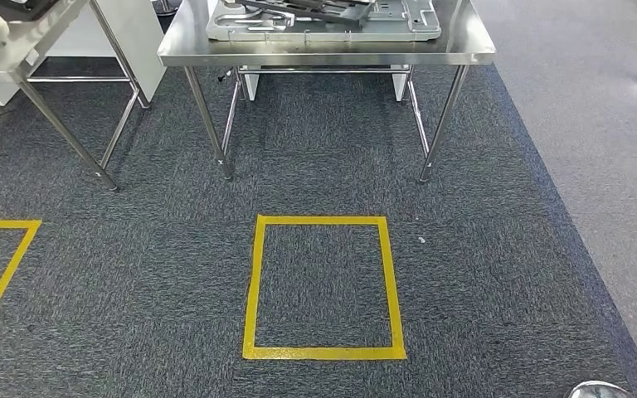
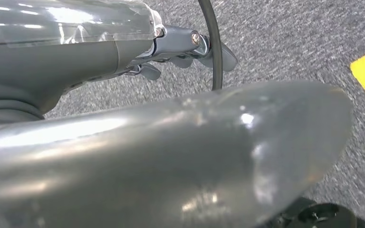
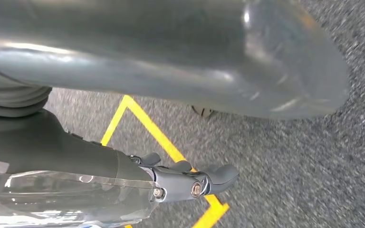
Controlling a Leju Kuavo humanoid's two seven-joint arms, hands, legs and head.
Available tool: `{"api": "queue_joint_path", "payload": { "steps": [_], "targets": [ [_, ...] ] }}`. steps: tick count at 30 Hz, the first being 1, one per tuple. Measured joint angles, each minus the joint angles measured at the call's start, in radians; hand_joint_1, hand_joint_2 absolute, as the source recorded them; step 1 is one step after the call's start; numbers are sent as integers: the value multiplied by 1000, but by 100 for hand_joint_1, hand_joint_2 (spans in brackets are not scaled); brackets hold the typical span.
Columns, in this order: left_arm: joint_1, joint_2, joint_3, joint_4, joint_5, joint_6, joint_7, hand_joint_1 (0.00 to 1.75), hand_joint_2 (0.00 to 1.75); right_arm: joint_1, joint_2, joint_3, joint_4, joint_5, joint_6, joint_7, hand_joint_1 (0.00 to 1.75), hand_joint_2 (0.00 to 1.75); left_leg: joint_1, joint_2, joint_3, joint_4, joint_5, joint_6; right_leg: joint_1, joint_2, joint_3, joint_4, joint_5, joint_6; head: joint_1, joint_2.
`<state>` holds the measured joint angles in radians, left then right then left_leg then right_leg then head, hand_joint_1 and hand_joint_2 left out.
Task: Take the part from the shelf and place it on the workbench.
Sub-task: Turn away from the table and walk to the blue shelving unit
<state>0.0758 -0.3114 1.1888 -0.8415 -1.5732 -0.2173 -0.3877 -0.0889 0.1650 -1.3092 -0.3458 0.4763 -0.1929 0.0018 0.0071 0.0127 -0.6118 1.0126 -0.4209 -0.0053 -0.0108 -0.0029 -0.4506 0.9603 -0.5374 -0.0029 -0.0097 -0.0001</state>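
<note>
**Entry: approach to bench, both hands hanging empty**

- Left hand (image 2: 180,50): fingers loosely curled, holding nothing.
- Bench (image 1: 323,50): ahead; grey part (image 1: 323,18), possibly the task's, lies on it.
- Right hand (image 3: 190,178): likewise empty.
- Risk: no shelf visible; walking on may collide with bench legs.

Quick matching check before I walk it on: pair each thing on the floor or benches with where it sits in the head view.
Things:
1. steel workbench
2. full yellow tape square
3. metal part
4. second steel table

Places:
A. on the carpet, centre
B. on top of the workbench
C. far left, top corner
D. top centre, beyond the square

Pairs: 1-D, 2-A, 3-B, 4-C
</note>
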Motion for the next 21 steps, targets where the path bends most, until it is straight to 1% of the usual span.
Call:
{"api": "queue_joint_path", "payload": {
  "steps": [1,2,3,4,5,6,7,8,9,10,11,12,13,14,15,16,17,18,19,20,21],
  "targets": [
    [1,1,0,0,0,-1,0,0,0,0,0,0,1,3,0,3,0,0,2,-1,-11,27,-31,-4,0,-3,-9,0,9,-10,-2,0],
    [3,1,0,0,0,-2,1,0,0,-1,0,0,2,4,0,5,0,0,3,-3,-25,72,-77,-7,0,-6,-20,1,18,-19,-3,0],
    [4,2,0,0,0,-3,1,0,0,-1,0,0,3,6,0,8,0,0,4,-3,-42,134,-129,-9,4,-7,-32,4,26,-25,-6,0],
    [5,2,0,1,0,-5,1,0,0,0,-1,0,3,6,0,9,0,0,4,-3,-58,202,-172,-10,7,-9,-47,9,34,-29,-8,0],
    [5,2,0,1,0,-6,1,0,0,0,-1,0,4,7,1,10,0,0,4,-3,-65,255,-192,-10,11,-9,-62,15,42,-31,-8,0],
    [5,2,0,2,0,-7,1,0,0,0,-1,0,5,7,1,10,0,0,3,-3,-59,281,-189,-7,14,-10,-79,22,49,-32,-8,0],
    [5,2,0,2,0,-8,1,0,0,0,-1,0,5,7,1,10,0,0,2,-4,-36,271,-167,-3,18,-9,-96,30,55,-32,-8,0],
    [5,2,0,2,0,-9,1,0,0,0,-1,0,6,7,2,10,0,0,0,-4,4,227,-138,5,22,-9,-110,37,61,-33,-8,0],
    [4,3,0,2,0,-9,1,0,0,0,0,0,7,7,2,10,0,0,-4,-4,56,159,-119,16,24,-8,-123,44,66,-32,-8,0],
    [4,4,0,2,0,-9,2,0,0,-1,0,0,9,7,4,11,0,0,-8,-4,107,84,-112,26,27,-8,-132,50,72,-31,-8,0],
    [3,6,-1,2,0,-9,3,0,0,0,1,0,10,7,6,11,0,0,-12,-4,145,25,-115,33,27,-9,-139,53,78,-27,-8,0],
    [2,7,-1,2,0,-10,4,0,0,0,2,0,12,8,8,12,0,0,-15,-4,166,-15,-122,38,26,-11,-144,55,86,-22,-8,0],
    [2,8,-1,2,0,-10,5,0,0,0,2,0,12,9,9,13,0,0,-18,-4,170,-33,-121,40,25,-12,-148,53,95,-16,-8,0],
    [3,8,-2,3,0,-12,6,0,0,0,2,0,12,11,11,14,0,0,-15,-3,166,-43,-111,41,24,-12,-152,52,103,-9,-8,0],
    [3,7,-2,4,0,-14,7,0,0,0,1,0,12,13,11,15,0,0,-13,-1,160,-51,-98,45,23,-10,-156,54,98,-3,-8,0],
    [2,7,-1,5,0,-15,7,0,0,0,0,1,12,14,12,16,0,0,-9,1,152,-61,-85,49,23,-7,-163,67,78,3,-6,0],
    [2,7,-2,6,0,-16,7,0,0,0,0,1,12,16,12,17,0,0,-5,2,143,-69,-72,53,21,-4,-174,99,41,10,-3,0],
    [1,7,-1,6,0,-15,7,0,0,0,0,1,12,17,13,19,0,0,-5,3,131,-70,-62,55,16,-1,-189,147,-6,16,-1,0],
    [1,7,-1,6,0,-15,9,0,0,1,0,1,13,17,14,22,0,0,-5,3,118,-71,-54,56,11,0,-205,209,-46,22,1,0],
    [2,7,-1,6,0,-15,13,0,0,1,0,1,13,17,15,27,0,0,-5,3,105,-69,-44,54,6,1,-218,267,-67,28,2,0],
    [2,7,-1,7,0,-16,19,0,0,1,0,1,13,18,16,31,0,0,-4,4,91,-66,-36,51,0,1,-220,304,-62,33,2,0]
  ]
}}
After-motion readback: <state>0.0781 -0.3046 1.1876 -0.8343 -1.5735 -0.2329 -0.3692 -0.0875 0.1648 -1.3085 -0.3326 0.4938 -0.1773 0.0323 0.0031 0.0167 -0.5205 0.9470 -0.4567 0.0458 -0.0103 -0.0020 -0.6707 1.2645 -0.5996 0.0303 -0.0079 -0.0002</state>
